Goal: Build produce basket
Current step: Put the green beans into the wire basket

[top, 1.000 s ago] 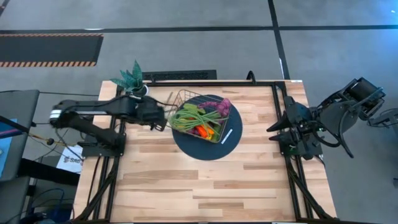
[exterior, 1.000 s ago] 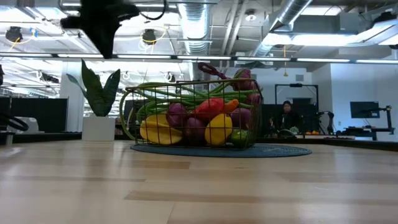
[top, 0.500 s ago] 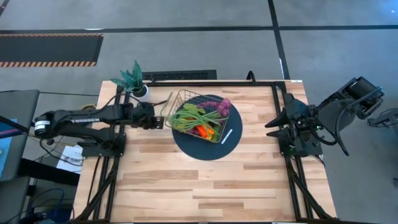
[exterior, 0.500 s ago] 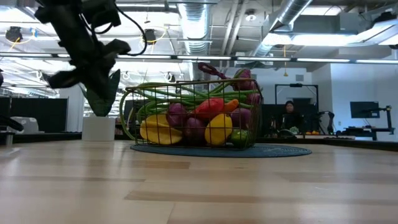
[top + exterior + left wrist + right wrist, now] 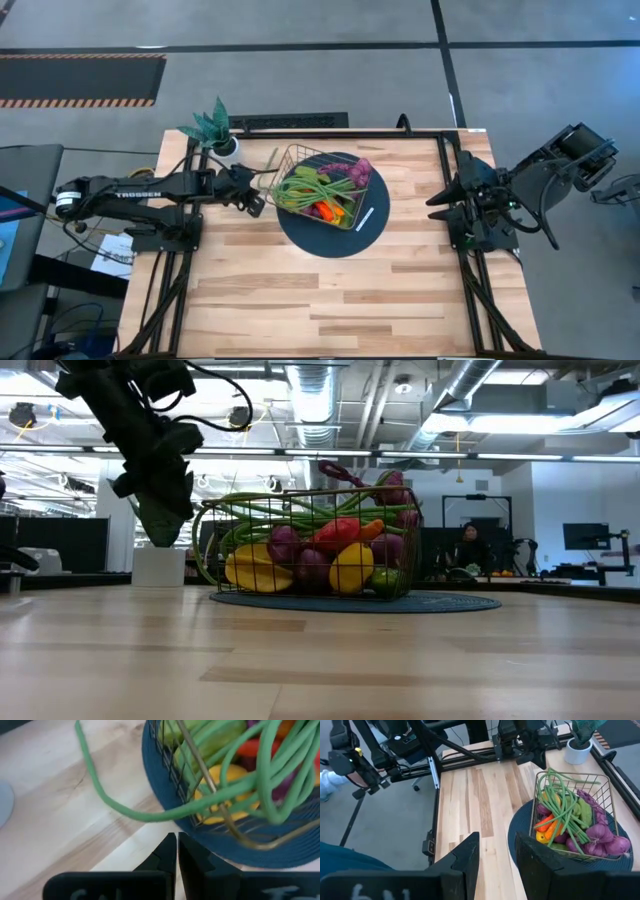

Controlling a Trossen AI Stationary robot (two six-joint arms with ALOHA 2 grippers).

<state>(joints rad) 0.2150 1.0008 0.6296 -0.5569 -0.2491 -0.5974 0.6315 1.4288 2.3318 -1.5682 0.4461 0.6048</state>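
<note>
Left gripper (image 5: 254, 203) clenched, empty, just left of basket (image 5: 372, 196) on blue mat (image 5: 330, 243). Produce (image 5: 318, 190) mostly loaded; one bean (image 5: 92, 775) hangs out over table. Tuck that, then done. Right gripper (image 5: 437, 203) parked far right, part open.

**Colours on the table**

We see a pale wooden table (image 5: 300, 290) with light and tan planks, framed in black. A dark blue round mat (image 5: 370, 235) carries a thin metal wire basket (image 5: 290, 155). Inside it lie bright green beans (image 5: 305, 183), purple onions (image 5: 358, 172), an orange pepper (image 5: 338, 212), a red pepper (image 5: 338, 532) and a yellow lemon (image 5: 352, 568). Nearby, a green spiky plant (image 5: 208, 125) stands in a white pot (image 5: 228, 146).
</note>
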